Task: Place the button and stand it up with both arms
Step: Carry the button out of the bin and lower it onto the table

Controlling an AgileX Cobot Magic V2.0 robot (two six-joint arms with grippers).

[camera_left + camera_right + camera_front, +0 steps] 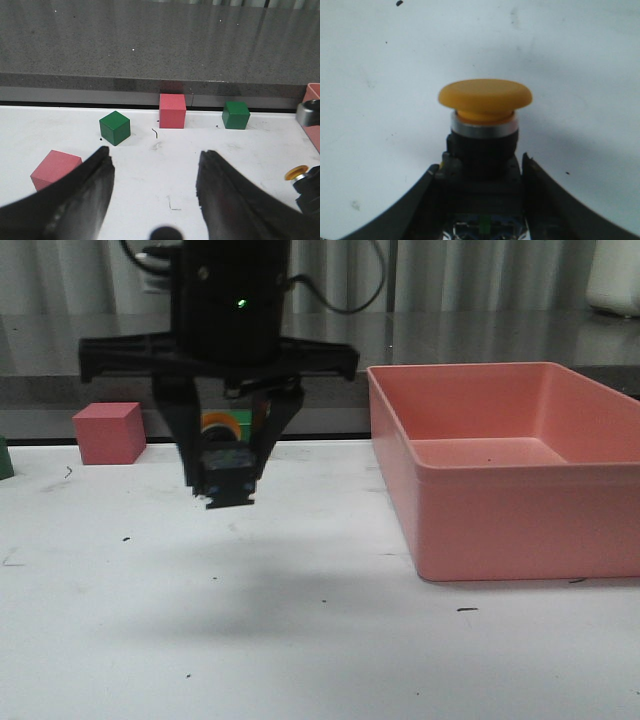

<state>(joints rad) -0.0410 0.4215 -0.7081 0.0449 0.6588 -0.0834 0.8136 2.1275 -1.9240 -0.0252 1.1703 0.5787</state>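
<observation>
Button is clamped in the right gripper, fingers closed on its dark blocky base, yellow mushroom cap pointing away from the wrist. In the front view it hangs just above the white bench, toward the left half of the far part, clear of the surface judging by the shadow underneath.

Left gripper sits wide and empty, jaws spread over bare bench. Its camera catches the yellow cap at the frame edge, so the two arms are near each other.

Risks, as judgement:
- Grip is on the base only; the top-heavy cap could tip the button over on release if the base doesn't land flat.
- Jaws dragging on the base while opening could knock it sideways.
- Arms working close together, so a clash is possible if the left one comes in to steady it.

Counts:
- Button: one.
- Pink cubes: two in the left wrist view, near and by the far edge.
- Green cubes: two, and.
- Pink bin: one, on the right side of the bench, nothing visible inside.
</observation>
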